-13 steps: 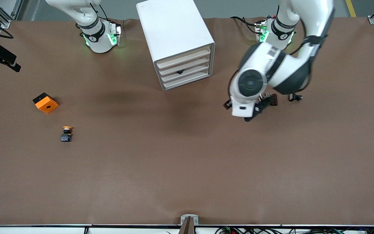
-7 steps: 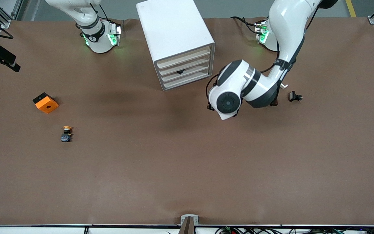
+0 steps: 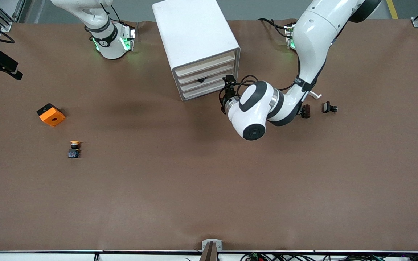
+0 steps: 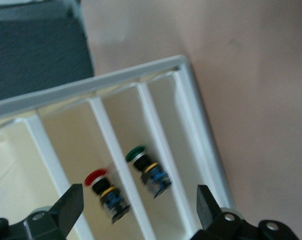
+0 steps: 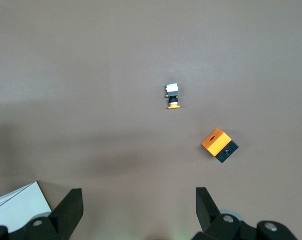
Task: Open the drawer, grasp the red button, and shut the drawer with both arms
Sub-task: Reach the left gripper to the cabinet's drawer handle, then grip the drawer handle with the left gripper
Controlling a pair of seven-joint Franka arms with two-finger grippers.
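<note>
The white cabinet shows four cream drawer fronts, all flush with its face. In the left wrist view the red-capped button lies in one drawer, with a green-capped button in the drawer beside it. My left gripper is open and empty, close in front of the drawer fronts at the cabinet's corner toward the left arm's end; the left wrist view shows it facing both buttons. My right gripper is open and empty, high over the table at the right arm's end, at the left edge of the front view.
A yellow-orange-capped button and an orange cube with a hole lie toward the right arm's end; both show in the right wrist view, the button and the cube. Two small dark parts lie toward the left arm's end.
The left arm has swung from over the table near the small dark parts to the cabinet, bringing its gripper in front of the drawer fronts. The right arm has not visibly moved.
</note>
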